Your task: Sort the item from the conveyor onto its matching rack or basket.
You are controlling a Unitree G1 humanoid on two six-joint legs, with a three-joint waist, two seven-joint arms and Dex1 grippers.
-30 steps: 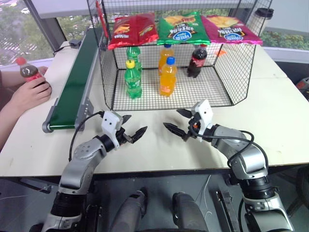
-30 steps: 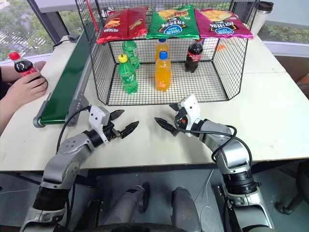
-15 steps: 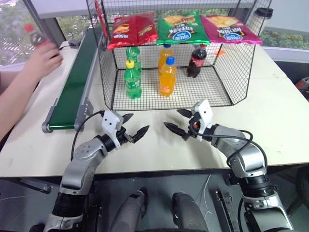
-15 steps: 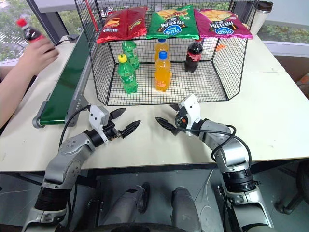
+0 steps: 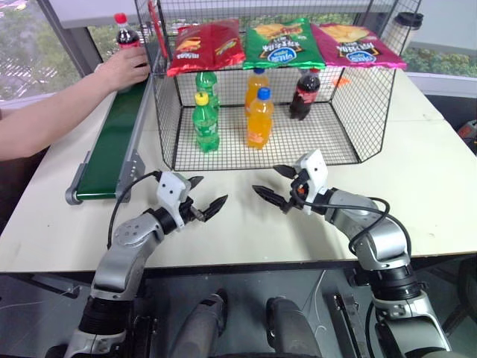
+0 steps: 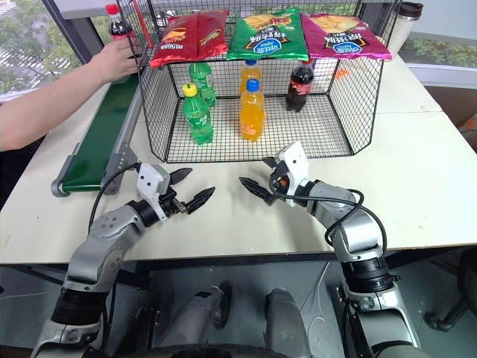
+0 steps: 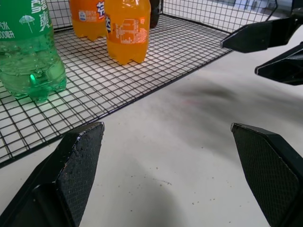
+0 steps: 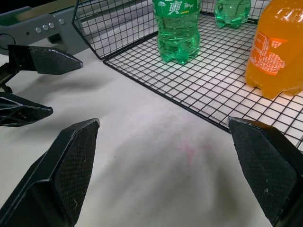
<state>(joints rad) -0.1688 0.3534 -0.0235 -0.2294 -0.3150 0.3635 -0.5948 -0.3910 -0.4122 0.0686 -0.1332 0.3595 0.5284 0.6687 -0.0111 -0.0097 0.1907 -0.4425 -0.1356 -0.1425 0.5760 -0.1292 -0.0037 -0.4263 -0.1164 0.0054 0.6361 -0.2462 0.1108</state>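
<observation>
A: So, what are your grippers doing?

B: Both spread wide, nothing in them. My left gripper and right gripper hover over the table, just in front of the wire-mesh cage.

A: And the cola bottle?

B: A person's hand holds the cola bottle over the far end of the conveyor, beside the cage's left wall.

A: How would it handle?

B: Light, I'd guess, stiff but smooth plastic. I'd grip the labelled middle, below the red cap.
</observation>
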